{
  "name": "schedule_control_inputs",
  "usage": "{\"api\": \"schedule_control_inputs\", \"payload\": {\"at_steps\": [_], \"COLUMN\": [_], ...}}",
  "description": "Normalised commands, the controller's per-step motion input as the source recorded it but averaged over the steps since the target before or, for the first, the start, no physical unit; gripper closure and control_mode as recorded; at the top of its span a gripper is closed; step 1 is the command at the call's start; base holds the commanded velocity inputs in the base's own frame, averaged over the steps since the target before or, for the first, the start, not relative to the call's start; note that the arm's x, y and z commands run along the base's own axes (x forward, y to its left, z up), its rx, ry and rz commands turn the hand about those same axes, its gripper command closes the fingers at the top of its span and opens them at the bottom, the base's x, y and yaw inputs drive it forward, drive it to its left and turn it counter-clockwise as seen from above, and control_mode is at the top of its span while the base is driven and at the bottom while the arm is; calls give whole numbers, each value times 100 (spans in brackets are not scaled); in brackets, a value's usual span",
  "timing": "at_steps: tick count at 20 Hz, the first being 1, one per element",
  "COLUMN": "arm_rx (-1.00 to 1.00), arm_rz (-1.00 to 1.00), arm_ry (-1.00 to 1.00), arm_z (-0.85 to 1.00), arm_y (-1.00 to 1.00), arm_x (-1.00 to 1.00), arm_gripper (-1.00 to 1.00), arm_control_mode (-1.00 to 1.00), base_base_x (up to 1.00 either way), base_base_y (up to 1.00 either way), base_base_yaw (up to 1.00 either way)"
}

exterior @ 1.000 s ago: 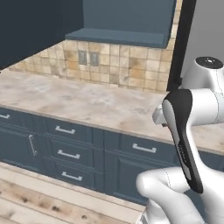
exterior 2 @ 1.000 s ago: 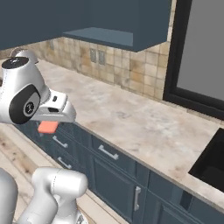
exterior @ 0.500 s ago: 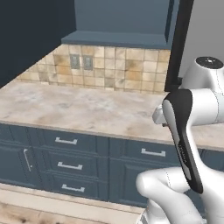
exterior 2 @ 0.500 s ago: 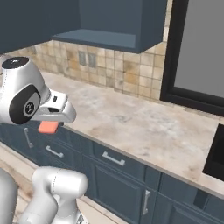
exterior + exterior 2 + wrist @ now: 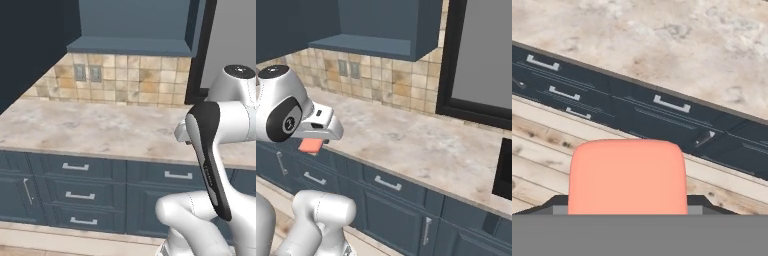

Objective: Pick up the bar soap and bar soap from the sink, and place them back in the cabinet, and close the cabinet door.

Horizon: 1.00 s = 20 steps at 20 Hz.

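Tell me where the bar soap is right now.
The bar soap is held in the gripper, out in front of the lower drawers, below the counter edge at the left of the right base view.

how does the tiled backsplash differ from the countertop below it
The beige and tan tiled backsplash stands upright on the wall; the mottled beige stone countertop lies flat. The backsplash is a grid of square tiles with two grey outlet plates set in it; the countertop is one unbroken marbled slab. Both share warm sandy tones.
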Motion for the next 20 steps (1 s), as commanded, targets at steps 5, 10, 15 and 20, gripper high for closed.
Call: {"api": "schedule_control_inputs", "payload": {"at_steps": [5, 10, 15, 20], "arm_rx": [0, 0, 0, 0], "arm_rz": [0, 0, 0, 0], "arm_ry": [0, 0, 0, 0], "arm_z": [0, 0, 0, 0], "arm_y": [0, 0, 0, 0], "arm_x": [0, 0, 0, 0], "arm_gripper": [100, 100, 100, 100], "arm_control_mode": [100, 100, 100, 100], "base_base_x": [31, 33, 39, 48], "base_base_y": [24, 31, 35, 6], "base_base_yaw": [-9, -1, 0, 0]}}
